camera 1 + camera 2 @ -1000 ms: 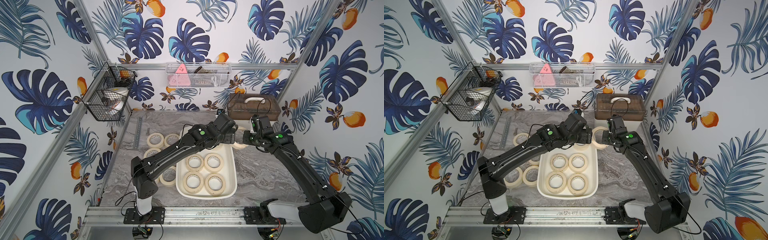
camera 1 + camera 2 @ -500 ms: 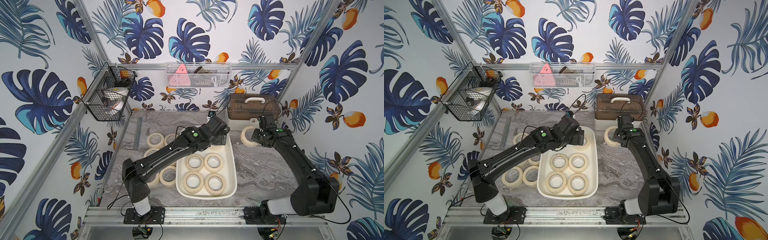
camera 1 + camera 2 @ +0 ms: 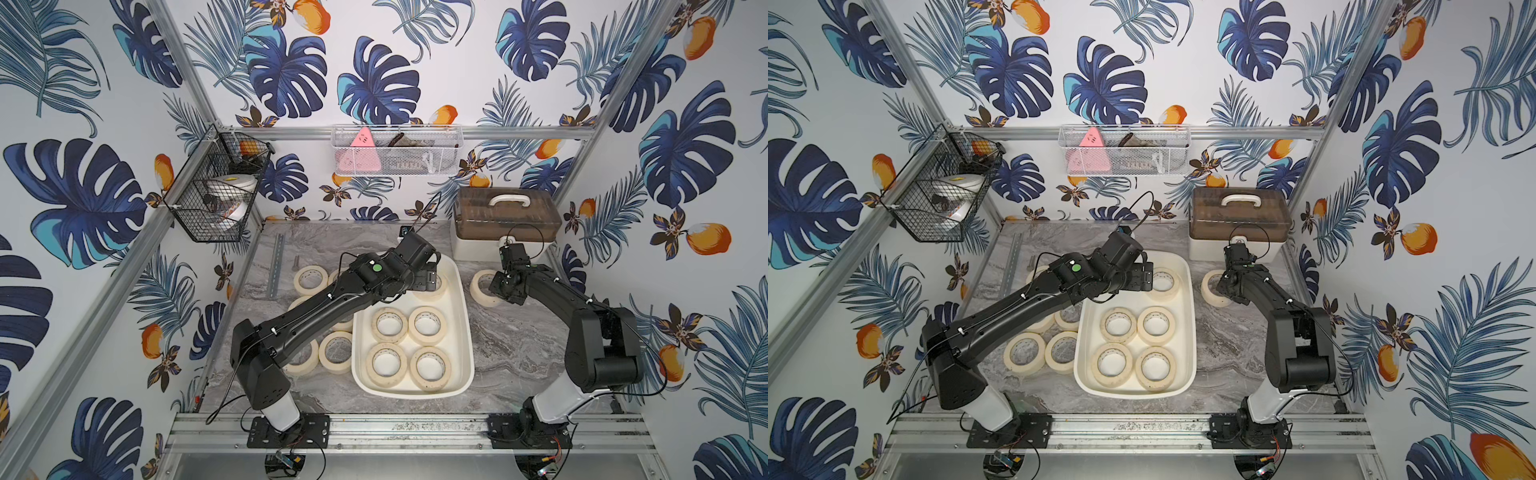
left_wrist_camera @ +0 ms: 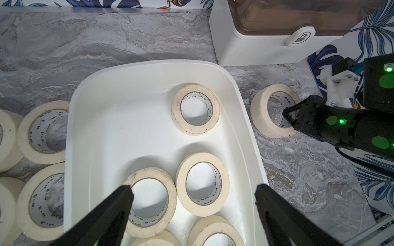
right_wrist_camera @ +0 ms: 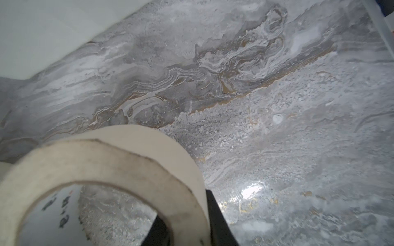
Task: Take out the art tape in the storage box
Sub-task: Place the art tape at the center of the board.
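Wide apart and empty, the left fingers (image 4: 106,217) hang above the storage box (image 4: 119,127), over two of the five art tape rolls (image 4: 202,157) left inside. The right fingers (image 5: 215,221) are clamped on the wall of one more roll (image 4: 259,112), already outside the box, low over or on the bench (image 4: 298,170) near the brown-lidded case (image 4: 255,49). If the right arm retreats before letting go, it would drag that roll. The boxed rolls lie close together, so a descending left finger could strike a neighbour's rim, and the light box might shift.
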`<action>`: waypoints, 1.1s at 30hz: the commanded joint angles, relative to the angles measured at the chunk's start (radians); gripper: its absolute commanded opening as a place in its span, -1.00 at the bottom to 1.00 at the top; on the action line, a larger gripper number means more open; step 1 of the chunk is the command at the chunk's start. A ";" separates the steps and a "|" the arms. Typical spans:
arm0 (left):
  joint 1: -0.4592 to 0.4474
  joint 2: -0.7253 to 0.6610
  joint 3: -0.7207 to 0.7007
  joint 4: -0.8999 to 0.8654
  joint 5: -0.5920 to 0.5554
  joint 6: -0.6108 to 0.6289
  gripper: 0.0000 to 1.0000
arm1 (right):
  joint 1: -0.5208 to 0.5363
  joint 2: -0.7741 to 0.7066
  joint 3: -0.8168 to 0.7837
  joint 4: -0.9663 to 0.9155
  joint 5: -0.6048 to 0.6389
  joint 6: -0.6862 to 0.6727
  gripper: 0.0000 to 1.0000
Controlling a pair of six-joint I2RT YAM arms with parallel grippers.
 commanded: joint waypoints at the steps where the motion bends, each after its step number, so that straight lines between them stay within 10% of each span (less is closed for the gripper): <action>1: 0.013 -0.004 -0.011 0.026 0.030 -0.016 0.95 | 0.002 0.034 0.005 0.071 -0.010 0.021 -1.00; 18: 0.052 0.033 -0.036 0.039 0.062 -0.012 0.94 | 0.006 0.170 0.086 0.109 -0.019 0.017 -0.90; 33: 0.077 0.040 -0.077 0.056 0.079 -0.019 0.93 | 0.008 0.171 0.097 0.109 -0.069 0.013 -0.30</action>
